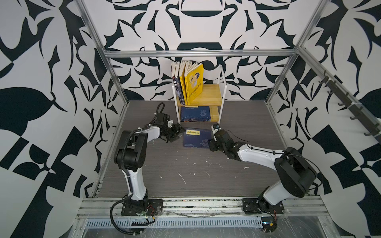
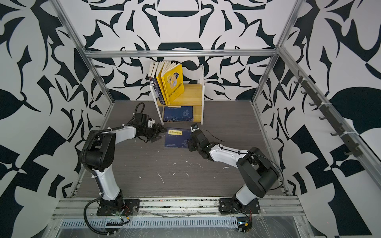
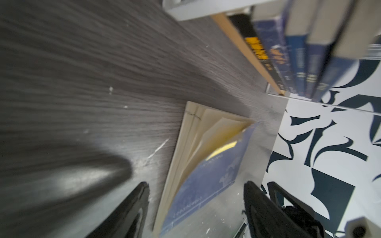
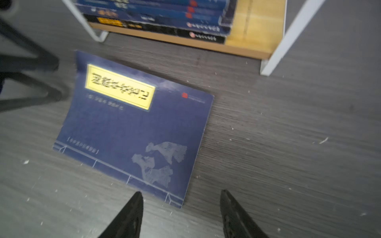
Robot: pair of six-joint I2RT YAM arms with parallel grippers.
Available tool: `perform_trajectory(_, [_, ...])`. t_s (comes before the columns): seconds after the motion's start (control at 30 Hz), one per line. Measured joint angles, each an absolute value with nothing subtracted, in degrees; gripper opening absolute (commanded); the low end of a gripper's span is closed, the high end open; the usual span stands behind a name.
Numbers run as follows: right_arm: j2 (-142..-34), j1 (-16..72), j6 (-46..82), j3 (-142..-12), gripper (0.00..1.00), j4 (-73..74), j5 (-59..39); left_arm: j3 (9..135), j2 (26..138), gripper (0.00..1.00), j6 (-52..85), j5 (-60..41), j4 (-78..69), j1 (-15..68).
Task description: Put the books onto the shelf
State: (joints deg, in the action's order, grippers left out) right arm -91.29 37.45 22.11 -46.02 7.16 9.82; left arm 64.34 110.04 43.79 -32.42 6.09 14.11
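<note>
Desk notes. One thin navy paperback with a yellow title label (image 1: 196, 139) lies flat and cover up on the dark grey wood-grain desk (image 1: 185, 164). It sits just in front of the small two-tier shelf of yellowish boards in a white frame (image 1: 212, 94), which stands mid back edge.

- **Left gripper** (image 3: 195, 183): jaws apart at the book's left edge, gripping nothing. The cover curls up off fanned pages here.
- **Right gripper** (image 4: 181, 192): jaws apart at the opposite corner, also empty.
- **Why they flank it**: probably because a flat book offers no lip, so one side braces while the other pries.
- **Upper tier**: yellow and dark upright books (image 1: 186, 82) lean on the left post (the tier is half empty).
- **Lower tier**: a navy stack (image 1: 194, 113) lies flat.
</note>
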Motion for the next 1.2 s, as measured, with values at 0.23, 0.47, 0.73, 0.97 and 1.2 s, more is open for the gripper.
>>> perform_trajectory(0.23, [-99.6, 35.7, 27.4, -46.2, 0.59, 10.6, 4.6, 66.8, 112.9, 0.68, 42.3, -33.5, 5.9, 16.1])
perform_trajectory(0.47, [-103.3, 36.0, 28.6, -49.1, 0.58, 14.0, 2.3, 68.1, 114.2, 0.52, 42.9, -34.4, 6.7, 16.9])
perform_trajectory(0.73, [-104.1, 36.0, 28.8, -49.8, 0.58, 14.5, 2.4, 67.8, 111.7, 0.29, 44.9, -34.2, 7.6, 17.6])
perform_trajectory(0.97, [-103.2, 36.0, 28.3, -49.7, 0.59, 13.3, 2.5, 66.7, 109.6, 0.02, 45.3, -33.9, 8.4, 17.8])
perform_trajectory(1.2, [-93.3, 36.8, 22.5, -45.3, 0.62, 8.6, 2.5, 66.0, 107.8, 0.0, 45.5, -34.4, 9.2, 19.0])
